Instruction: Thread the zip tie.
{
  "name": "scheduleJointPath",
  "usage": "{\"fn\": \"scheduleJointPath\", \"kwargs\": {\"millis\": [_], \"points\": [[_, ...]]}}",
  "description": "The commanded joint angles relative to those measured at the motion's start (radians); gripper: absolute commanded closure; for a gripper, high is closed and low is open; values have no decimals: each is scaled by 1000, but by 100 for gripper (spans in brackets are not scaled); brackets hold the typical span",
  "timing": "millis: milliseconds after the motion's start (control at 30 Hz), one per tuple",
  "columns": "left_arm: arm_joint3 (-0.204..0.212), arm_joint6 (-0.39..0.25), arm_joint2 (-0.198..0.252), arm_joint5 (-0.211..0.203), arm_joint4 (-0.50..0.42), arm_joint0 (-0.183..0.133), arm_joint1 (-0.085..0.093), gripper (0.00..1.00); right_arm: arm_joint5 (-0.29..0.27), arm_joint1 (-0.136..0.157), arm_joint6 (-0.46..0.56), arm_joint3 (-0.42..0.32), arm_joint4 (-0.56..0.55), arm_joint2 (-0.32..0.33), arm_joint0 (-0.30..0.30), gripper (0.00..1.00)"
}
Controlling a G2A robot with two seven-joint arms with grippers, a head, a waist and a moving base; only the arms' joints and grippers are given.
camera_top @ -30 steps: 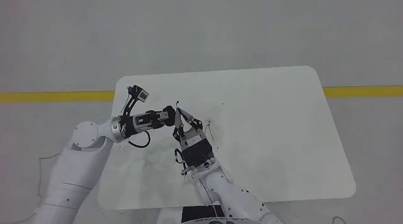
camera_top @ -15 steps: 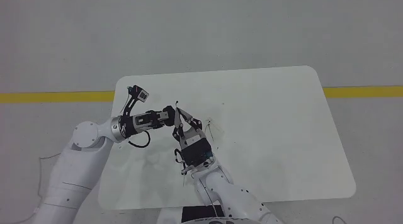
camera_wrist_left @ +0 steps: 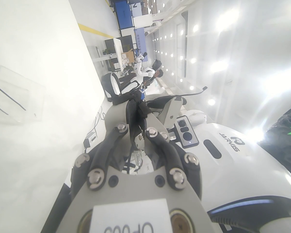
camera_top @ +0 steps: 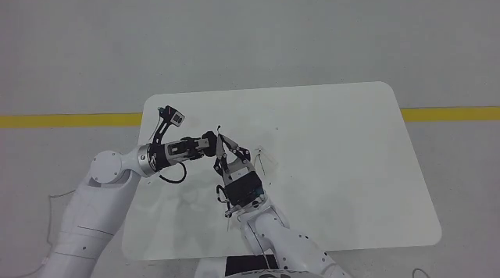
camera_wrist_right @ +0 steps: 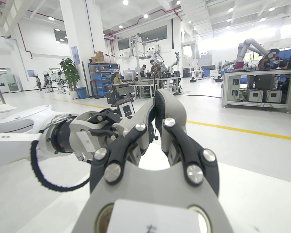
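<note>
- Our right pincer is pressed together on the zip tie, a thin black strip standing up out of its tips, held above the desk
- Our left pincer is pressed together too, tip to tip with the right one; it seems to pinch the tie's other end, though the strip is too thin there for us to be sure
- We judge the step in hand to be feeding the tail into the head's slot, so we hold one end fixed and let only the other arm travel, in small moves along the strip's own line
- The tail should go in straight; any twist between the two grips would bow the strip and make it miss
- We grip close to the free tip so that it does not flop, and regrip once it is through
- A clear box with dark strips in it lies on the desk just beside the right pincer, so we sweep away from that side
- The desk's left edge is near our left arm, while the far and right parts give wide open room
</note>
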Motion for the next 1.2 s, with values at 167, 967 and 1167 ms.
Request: {"fn": "scheduleJointPath", "kwargs": {"millis": [167,967,1167], "points": [[0,0,0,0,0,0,0,100,4,1,-1,-2,-3,5,-5,100],[0,0,0,0,0,0,0,100,-4,0,-13,-11,-7,11,-10,100],[0,0,0,0,0,0,0,100,-6,-1,-13,-8,-6,7,-7,100]]}}
